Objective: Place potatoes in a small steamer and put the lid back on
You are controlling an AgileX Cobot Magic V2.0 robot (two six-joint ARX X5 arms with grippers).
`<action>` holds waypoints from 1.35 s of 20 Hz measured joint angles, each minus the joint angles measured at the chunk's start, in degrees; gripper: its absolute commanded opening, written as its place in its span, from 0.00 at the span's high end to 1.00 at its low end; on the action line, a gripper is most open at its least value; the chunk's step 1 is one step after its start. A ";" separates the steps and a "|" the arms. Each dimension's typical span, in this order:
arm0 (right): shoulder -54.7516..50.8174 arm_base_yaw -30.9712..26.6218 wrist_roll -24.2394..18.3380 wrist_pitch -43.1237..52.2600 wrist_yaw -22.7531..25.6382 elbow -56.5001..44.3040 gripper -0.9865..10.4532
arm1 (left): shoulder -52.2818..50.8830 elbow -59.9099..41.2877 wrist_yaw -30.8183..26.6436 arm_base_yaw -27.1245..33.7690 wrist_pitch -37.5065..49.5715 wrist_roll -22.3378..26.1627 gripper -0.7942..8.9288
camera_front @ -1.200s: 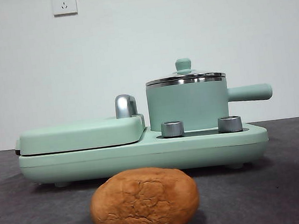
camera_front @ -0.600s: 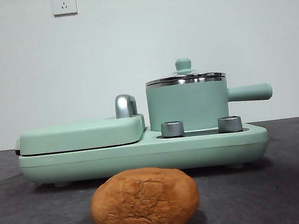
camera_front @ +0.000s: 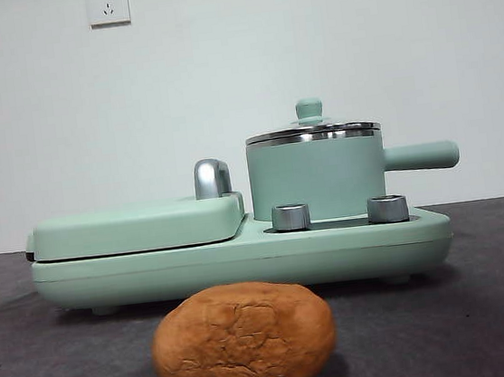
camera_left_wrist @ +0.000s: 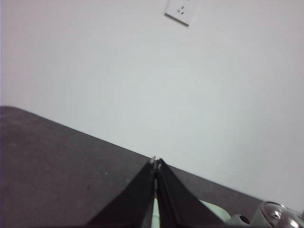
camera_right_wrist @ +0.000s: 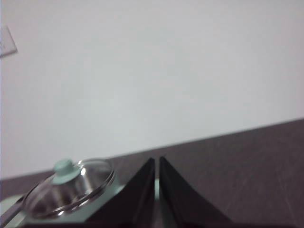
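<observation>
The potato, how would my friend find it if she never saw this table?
Find the long mint-green cooker across the dark table. The potato lies alone before it, nearest the camera. It is the only orange-brown, cracked lump; everything else is smooth green or steel.

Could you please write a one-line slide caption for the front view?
Potato lies on the table before the lidded green steamer; no gripper in view.
</observation>
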 measured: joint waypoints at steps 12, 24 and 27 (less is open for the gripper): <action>17.59 0.00 -13.66 -13.49 -19.96 15.52 0.90 | 23.34 17.70 25.55 -0.92 -5.92 14.88 0.91; 29.11 4.66 -35.93 -28.17 -14.53 26.08 0.90 | 41.44 31.93 24.35 -10.88 -19.28 43.71 0.91; 30.01 7.28 -41.75 -29.83 -10.45 27.28 0.90 | 43.19 33.79 22.25 -13.94 -20.39 50.07 0.91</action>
